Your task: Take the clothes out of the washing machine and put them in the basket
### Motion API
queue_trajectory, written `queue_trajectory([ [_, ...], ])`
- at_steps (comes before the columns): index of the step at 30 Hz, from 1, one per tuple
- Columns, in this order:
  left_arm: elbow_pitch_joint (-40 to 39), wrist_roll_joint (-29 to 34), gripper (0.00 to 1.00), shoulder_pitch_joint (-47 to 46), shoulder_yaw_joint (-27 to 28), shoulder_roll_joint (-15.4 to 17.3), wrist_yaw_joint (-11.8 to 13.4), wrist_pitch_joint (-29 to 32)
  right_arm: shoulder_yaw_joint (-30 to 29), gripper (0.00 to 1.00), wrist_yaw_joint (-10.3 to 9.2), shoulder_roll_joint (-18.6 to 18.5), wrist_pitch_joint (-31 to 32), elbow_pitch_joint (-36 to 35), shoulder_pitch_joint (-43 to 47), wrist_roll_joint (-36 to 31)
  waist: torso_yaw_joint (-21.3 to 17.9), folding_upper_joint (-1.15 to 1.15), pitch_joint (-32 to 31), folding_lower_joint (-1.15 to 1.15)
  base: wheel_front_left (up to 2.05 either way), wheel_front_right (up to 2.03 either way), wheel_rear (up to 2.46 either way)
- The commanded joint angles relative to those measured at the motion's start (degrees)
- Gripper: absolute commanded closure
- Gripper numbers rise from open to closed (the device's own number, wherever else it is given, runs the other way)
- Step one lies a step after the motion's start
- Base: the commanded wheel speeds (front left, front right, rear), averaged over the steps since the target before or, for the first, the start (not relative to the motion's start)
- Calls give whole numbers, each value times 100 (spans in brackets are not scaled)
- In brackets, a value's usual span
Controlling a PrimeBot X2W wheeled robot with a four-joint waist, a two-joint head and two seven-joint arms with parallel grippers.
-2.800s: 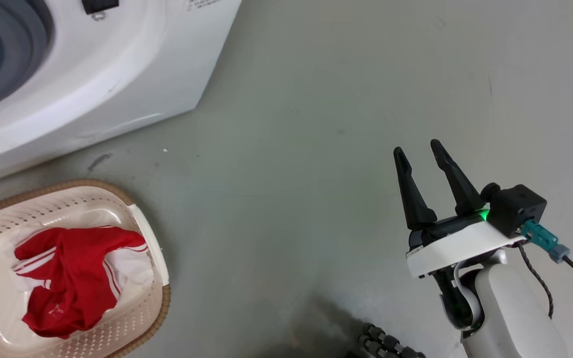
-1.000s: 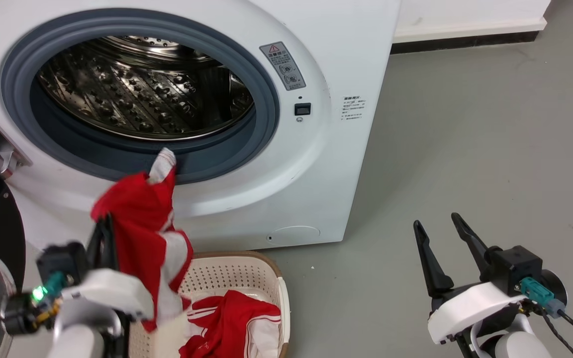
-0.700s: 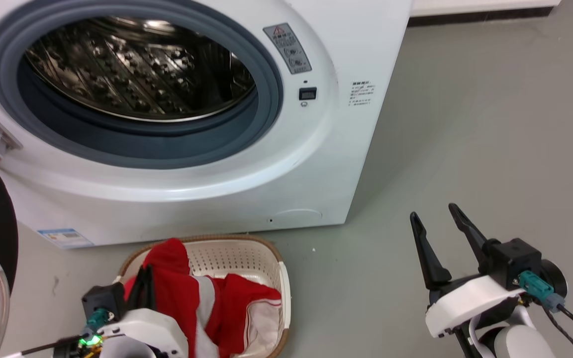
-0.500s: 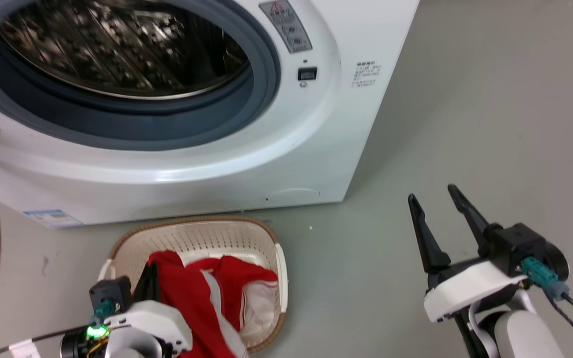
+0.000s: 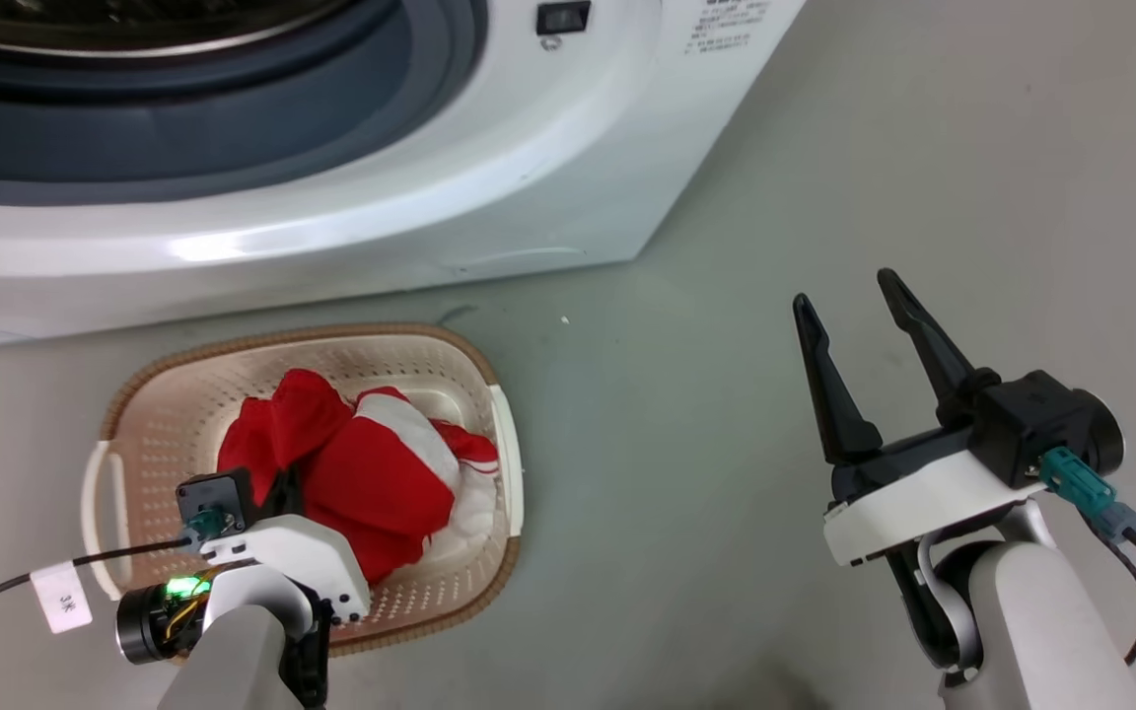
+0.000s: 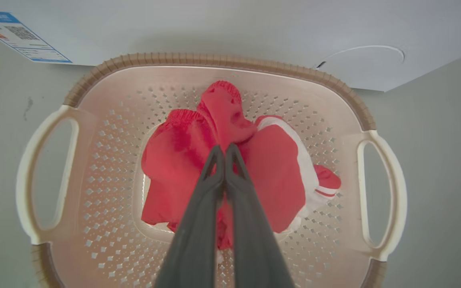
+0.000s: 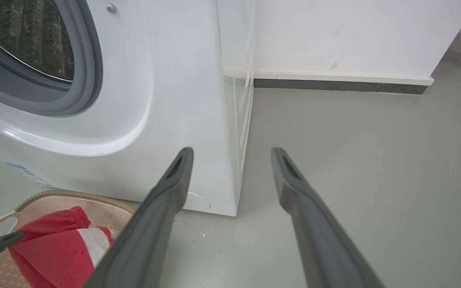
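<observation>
With left claw (image 6: 225, 149) closed tight, pinches bright red soft fabric garments with white panels (image 6: 174, 160), heaped inside cream perforated plastic basket with brown rim (image 6: 214, 60), just before large white front-loading washing machine (image 5: 331, 227). Holds right claw (image 5: 845, 289) spread wide, empty, above grey floor (image 5: 676, 444).

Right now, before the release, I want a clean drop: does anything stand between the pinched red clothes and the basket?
Nothing visible does. The left gripper pinches the red clothes already inside the basket.
</observation>
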Motion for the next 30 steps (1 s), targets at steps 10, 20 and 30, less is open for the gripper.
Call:
queue_trajectory([
  [10,1336,-5,100,-650,131,41,-97,-30,216,0,-4,4,-297,265,-420,199,-318,0,697,-1,0,0,0],
  [20,2050,-323,0,-909,368,-111,-353,-30,246,0,-4,4,-387,528,-483,193,-242,0,554,-1,0,0,0],
  [30,1860,-171,0,-304,306,-179,-493,-30,249,0,-4,4,-362,775,-139,173,-32,0,-679,-1,0,0,0],
])
